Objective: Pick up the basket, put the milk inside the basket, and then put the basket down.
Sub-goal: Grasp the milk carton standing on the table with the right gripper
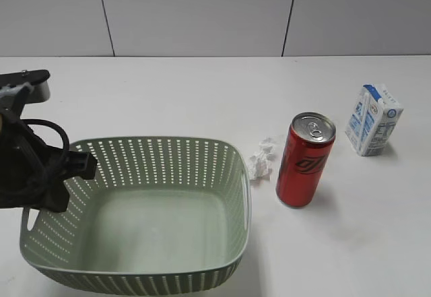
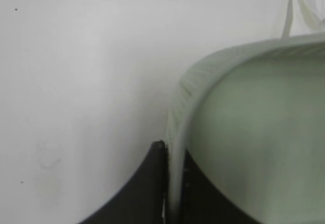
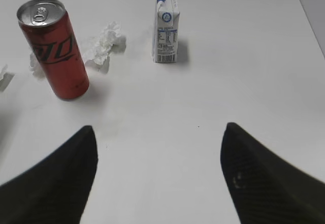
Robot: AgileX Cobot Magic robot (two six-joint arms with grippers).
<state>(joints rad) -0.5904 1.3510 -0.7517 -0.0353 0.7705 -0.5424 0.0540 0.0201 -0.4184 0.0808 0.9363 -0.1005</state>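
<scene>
The pale sage-green basket is held just above the front left of the white table, empty. My left gripper is shut on its left rim; in the left wrist view the rim runs between the two black fingers. The white and blue milk carton stands upright at the right, apart from the basket. It also shows in the right wrist view, far ahead of my right gripper. That gripper is open, empty and above bare table. It is out of the exterior view.
A tall red drink can stands between the basket and the milk, also in the right wrist view. Crumpled white paper lies beside the can, close to the basket's right rim. A grey wall runs behind the table.
</scene>
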